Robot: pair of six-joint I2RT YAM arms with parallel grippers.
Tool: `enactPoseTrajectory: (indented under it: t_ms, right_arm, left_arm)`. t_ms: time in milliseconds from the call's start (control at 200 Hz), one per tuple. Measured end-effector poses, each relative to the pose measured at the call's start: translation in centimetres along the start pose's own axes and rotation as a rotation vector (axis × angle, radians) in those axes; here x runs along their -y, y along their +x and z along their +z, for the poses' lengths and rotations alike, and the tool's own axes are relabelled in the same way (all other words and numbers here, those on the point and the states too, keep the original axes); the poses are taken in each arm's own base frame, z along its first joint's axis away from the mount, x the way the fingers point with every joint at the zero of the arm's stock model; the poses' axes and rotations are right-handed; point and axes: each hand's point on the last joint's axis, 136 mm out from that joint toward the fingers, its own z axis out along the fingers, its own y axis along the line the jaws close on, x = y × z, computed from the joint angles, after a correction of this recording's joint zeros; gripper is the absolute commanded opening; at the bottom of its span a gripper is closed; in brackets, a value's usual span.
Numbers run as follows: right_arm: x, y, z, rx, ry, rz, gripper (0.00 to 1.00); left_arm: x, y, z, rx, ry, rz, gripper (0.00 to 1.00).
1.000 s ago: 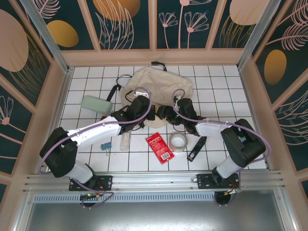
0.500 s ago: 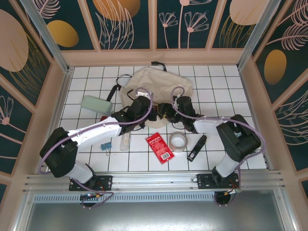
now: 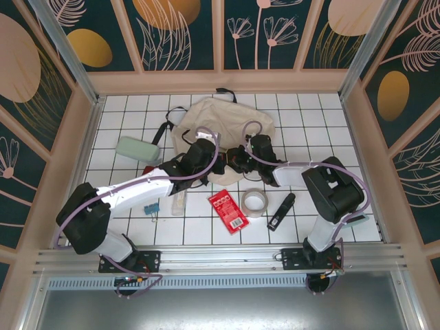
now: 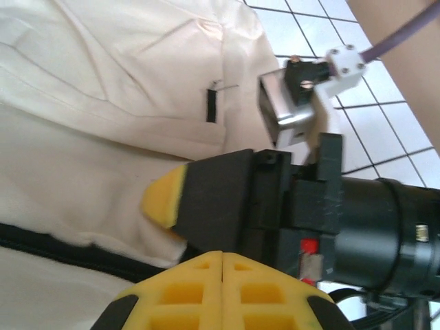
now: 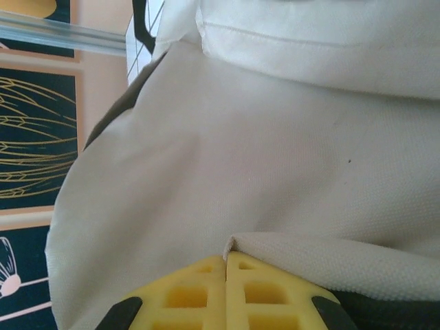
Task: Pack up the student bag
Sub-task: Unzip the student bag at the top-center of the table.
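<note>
White-tiled tabletop [image 3: 323,124], with the student bag [image 3: 223,117] lying at its far middle.
Both arms are reaching to the bag's near edge. The left pincer [image 4: 223,256] is hovering over the cream cloth with its jaws pressed together. The right pincer [image 5: 226,258] is likewise closed, its tips touching a fold of the fabric.

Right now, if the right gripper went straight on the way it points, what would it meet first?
The bag: its cream cloth lies right at the tips of the shut right gripper, seemingly touching them.
</note>
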Motion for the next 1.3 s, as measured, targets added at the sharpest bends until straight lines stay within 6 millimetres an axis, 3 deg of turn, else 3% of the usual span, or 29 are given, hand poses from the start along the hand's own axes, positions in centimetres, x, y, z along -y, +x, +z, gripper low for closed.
enactPoseTrajectory:
  t_ms: [215,430,681,926,1021,1086,1176,1301]
  right_arm:
    - [-1.0,-3.9,-4.0,0.128,-0.019,-0.043,0.00]
    - [0.3,-6.0,-7.0,0.204,0.031,-0.085,0.00]
    - [2.2,-9.5,-11.1,0.302,0.114,-0.119,0.00]
    - [3.6,-10.0,-12.5,0.269,0.130,-0.130,0.00]
    - [3.9,-10.1,-12.8,0.260,0.133,-0.141,0.38]
    - [4.0,-10.8,-13.2,0.284,0.147,-0.160,0.55]
    - [2.8,-10.9,-12.7,0.293,0.156,-0.221,0.60]
    - [-1.9,-7.6,-10.4,0.220,0.082,-0.341,0.61]
  left_arm:
    - [-2.8,-1.0,-0.9,0.057,-0.152,0.007,0.00]
    - [-4.3,-1.7,-1.4,0.088,-0.220,0.005,0.00]
    - [-12.7,-2.8,-1.8,0.109,-0.412,-0.077,0.00]
    - [-12.2,-3.7,-0.6,0.116,-0.341,-0.107,0.00]
    - [-11.9,-3.8,-0.1,0.102,-0.309,-0.109,0.00]
    - [-12.7,-4.2,-0.3,0.104,-0.313,-0.119,0.00]
    - [-13.3,-4.5,-0.4,0.101,-0.306,-0.135,0.00]
    - [-12.2,-4.6,-0.4,0.089,-0.246,-0.139,0.00]
